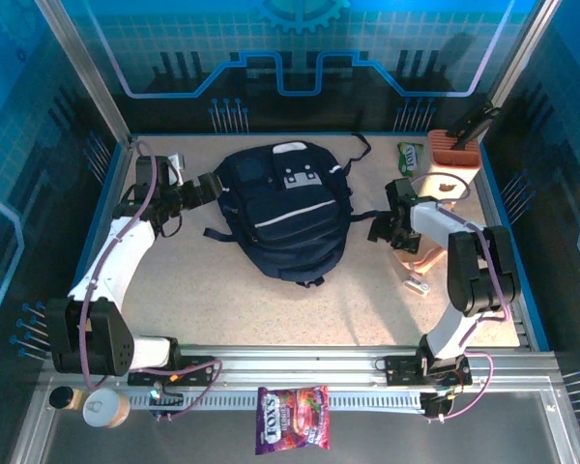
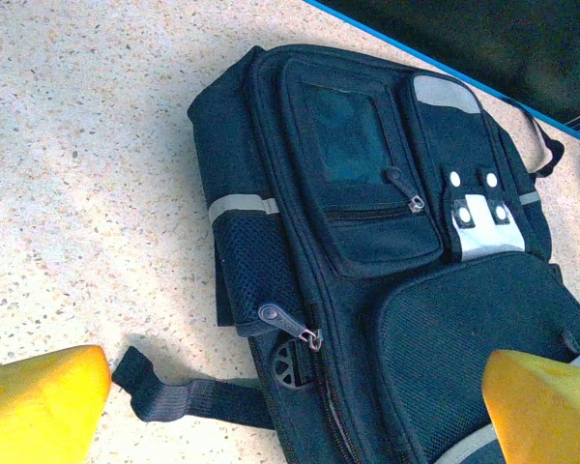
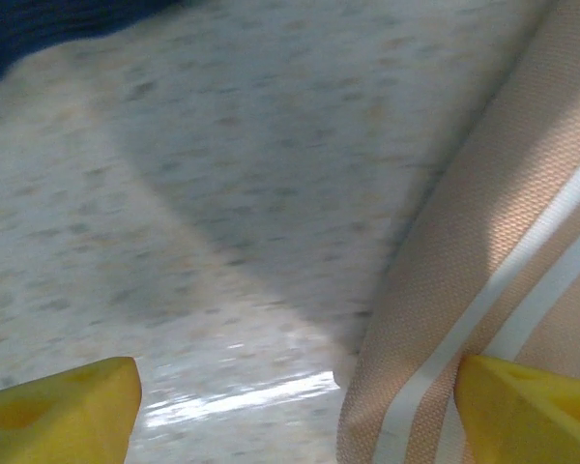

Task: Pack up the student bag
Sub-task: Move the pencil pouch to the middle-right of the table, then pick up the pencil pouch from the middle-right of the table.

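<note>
The student bag point(image 1: 288, 208), dark navy with white stripes and a pale grey buckle patch, lies flat in the middle of the table. My left gripper point(image 1: 213, 185) hovers at its left side, open. In the left wrist view its yellow fingertips point(image 2: 41, 402) frame the bag's side point(image 2: 387, 251), with a grey zipper pull point(image 2: 288, 322) and a black strap point(image 2: 188, 396) between them. My right gripper point(image 1: 394, 230) is to the right of the bag, open, low over the table. A peach woven fabric item with white stripes point(image 3: 483, 290) lies beside its right fingertip point(image 3: 532, 414); that view is blurred.
An orange-brown holder point(image 1: 452, 153) with dark things sticking out stands at the back right, a green packet point(image 1: 409, 156) beside it. A small pale item point(image 1: 418, 284) lies near the right arm. A purple candy bag point(image 1: 292, 418) and a cup point(image 1: 106, 408) rest on the front rail.
</note>
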Robot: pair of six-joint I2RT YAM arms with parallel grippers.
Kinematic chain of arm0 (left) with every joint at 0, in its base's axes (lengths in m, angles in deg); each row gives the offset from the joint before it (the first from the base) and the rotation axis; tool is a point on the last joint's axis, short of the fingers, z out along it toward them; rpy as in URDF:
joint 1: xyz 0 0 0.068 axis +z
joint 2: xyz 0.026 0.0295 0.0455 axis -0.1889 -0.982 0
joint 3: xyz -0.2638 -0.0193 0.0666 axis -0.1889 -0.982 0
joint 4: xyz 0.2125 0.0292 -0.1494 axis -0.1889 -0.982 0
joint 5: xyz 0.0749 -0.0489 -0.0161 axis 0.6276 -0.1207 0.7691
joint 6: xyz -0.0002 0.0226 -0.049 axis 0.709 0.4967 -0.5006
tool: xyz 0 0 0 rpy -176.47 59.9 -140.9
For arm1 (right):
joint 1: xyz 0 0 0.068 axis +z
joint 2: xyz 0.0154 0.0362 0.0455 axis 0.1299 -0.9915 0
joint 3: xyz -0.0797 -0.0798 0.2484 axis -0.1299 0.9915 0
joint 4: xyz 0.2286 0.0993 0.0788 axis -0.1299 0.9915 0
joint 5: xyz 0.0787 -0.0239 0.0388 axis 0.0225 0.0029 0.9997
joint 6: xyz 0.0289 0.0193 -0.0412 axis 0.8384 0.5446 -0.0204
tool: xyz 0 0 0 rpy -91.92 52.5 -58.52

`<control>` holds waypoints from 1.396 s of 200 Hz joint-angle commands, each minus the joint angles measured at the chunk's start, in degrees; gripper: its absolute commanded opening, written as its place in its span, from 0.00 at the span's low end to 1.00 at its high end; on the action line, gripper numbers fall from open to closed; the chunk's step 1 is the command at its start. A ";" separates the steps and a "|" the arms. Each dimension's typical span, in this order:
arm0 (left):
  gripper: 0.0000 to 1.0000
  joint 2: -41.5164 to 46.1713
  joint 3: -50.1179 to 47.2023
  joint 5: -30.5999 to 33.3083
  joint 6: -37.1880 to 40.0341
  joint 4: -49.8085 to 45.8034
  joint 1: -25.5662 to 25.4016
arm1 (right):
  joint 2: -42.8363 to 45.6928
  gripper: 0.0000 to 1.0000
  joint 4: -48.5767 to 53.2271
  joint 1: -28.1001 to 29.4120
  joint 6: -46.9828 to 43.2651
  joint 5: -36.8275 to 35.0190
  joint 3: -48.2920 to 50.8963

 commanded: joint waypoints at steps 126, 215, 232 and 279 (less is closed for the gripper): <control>0.99 0.39 -0.96 -3.39 0.77 1.79 0.15 | 26.61 0.80 0.75 12.45 18.50 3.49 15.68; 0.99 0.37 -1.12 -4.45 0.39 2.17 0.11 | 39.11 0.78 -5.97 11.40 56.70 0.54 31.41; 0.99 0.36 -1.04 -4.90 0.42 2.17 0.15 | 38.99 0.77 -8.27 10.47 60.22 0.64 32.45; 0.99 0.09 -1.11 -5.50 0.41 2.39 0.15 | 32.47 0.75 -12.88 8.80 61.57 1.40 29.31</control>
